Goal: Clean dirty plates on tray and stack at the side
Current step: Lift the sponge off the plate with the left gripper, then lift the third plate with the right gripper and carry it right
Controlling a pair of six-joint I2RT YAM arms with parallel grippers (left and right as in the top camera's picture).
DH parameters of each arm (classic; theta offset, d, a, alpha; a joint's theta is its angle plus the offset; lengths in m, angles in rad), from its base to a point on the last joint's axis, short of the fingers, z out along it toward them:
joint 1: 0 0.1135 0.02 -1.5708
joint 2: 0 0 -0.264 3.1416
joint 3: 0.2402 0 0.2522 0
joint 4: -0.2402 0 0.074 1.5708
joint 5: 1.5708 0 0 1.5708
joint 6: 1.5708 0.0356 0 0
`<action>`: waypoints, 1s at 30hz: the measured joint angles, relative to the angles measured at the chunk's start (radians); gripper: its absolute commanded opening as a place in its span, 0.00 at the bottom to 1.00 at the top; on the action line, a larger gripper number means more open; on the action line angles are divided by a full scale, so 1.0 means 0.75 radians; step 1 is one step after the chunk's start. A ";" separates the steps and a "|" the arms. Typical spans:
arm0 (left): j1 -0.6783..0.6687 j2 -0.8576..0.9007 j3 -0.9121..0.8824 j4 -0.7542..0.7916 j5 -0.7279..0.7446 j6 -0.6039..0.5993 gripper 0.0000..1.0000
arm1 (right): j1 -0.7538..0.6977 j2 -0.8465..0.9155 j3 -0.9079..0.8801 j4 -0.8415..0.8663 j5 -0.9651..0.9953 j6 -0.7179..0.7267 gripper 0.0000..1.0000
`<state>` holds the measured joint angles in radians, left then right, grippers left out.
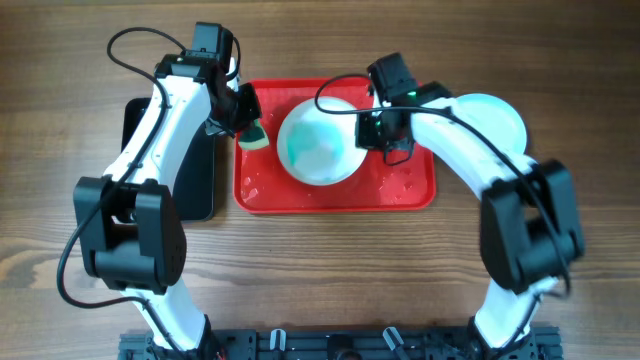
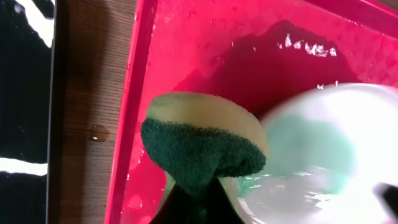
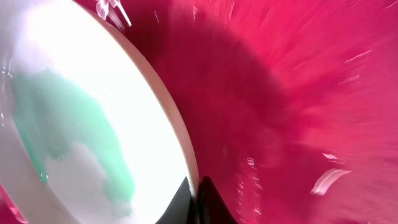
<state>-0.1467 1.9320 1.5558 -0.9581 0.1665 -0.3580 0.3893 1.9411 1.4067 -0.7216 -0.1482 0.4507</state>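
A white plate (image 1: 318, 147) with a green smear is held up over the red tray (image 1: 400, 190). My right gripper (image 1: 372, 128) is shut on its right rim; the right wrist view shows the fingers (image 3: 198, 199) pinching the rim of the plate (image 3: 81, 124), which is tilted above the tray (image 3: 298, 93). My left gripper (image 1: 243, 122) is shut on a yellow and green sponge (image 1: 252, 137) just left of the plate. In the left wrist view the sponge (image 2: 202, 140) is beside the plate (image 2: 317, 149), over the tray (image 2: 199, 43). A pale turquoise plate (image 1: 495, 118) lies right of the tray.
A black tray (image 1: 195, 165) lies left of the red tray, under my left arm, and shows at the left edge of the left wrist view (image 2: 25, 93). The red tray is wet, with water drops on the wood beside it (image 2: 98, 132).
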 measured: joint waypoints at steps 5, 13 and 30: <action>-0.005 0.001 -0.001 -0.003 -0.018 -0.006 0.04 | 0.036 -0.245 0.000 -0.092 0.342 -0.020 0.04; -0.019 0.001 -0.001 -0.004 -0.024 -0.010 0.04 | 0.312 -0.372 0.000 -0.211 1.010 -0.038 0.04; -0.057 0.001 -0.001 -0.004 -0.062 -0.010 0.04 | 0.737 -0.372 0.000 -0.230 1.994 -0.035 0.04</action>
<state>-0.1898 1.9324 1.5551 -0.9611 0.1200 -0.3656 0.9421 1.6623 1.4067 -0.8940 1.3472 0.4248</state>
